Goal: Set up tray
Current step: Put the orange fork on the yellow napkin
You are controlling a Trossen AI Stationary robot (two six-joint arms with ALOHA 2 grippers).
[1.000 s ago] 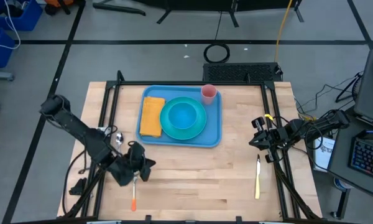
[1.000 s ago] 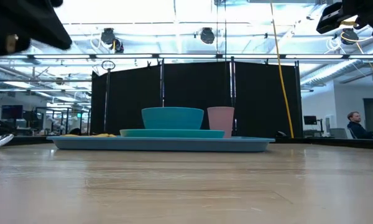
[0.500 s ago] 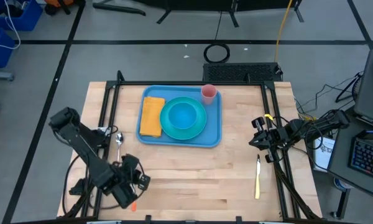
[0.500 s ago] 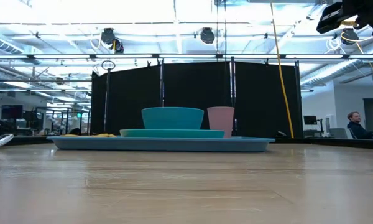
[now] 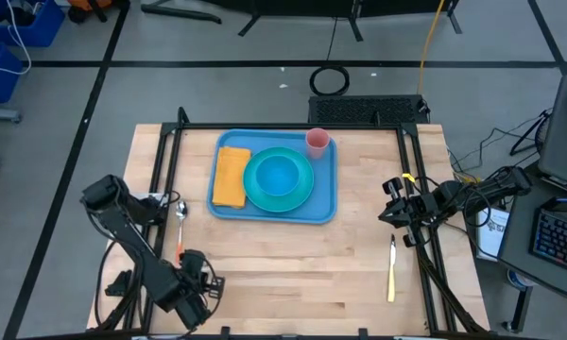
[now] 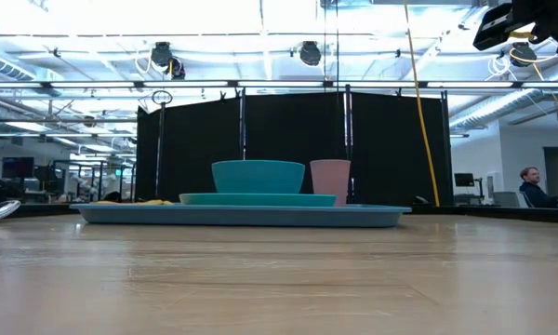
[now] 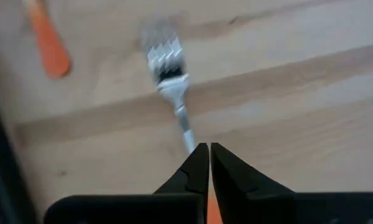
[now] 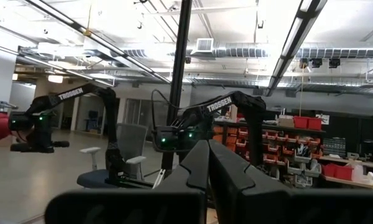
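The left gripper point(image 7: 203, 149), near the table's front left corner, hovers empty over a fork point(image 7: 171, 81) on the table; the blue tray point(image 5: 325, 179) sits mid-table, well apart. Cutlery placement seems in hand, so next the fork must travel to the tray. The right gripper point(image 8: 207, 149) waits closed and empty at the right edge.

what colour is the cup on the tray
Pink; the cup shows best in the high view, at the tray's corner.

- Tray point(image 5: 326, 179): light blue.
- Plate point(image 5: 279, 179): teal.
- Napkin point(image 5: 231, 177): orange-yellow.
- Cup point(image 5: 317, 143): pink.
- Fork point(image 7: 171, 87): silver tines, orange handle.
- Table point(image 5: 293, 274): pale wood grain.
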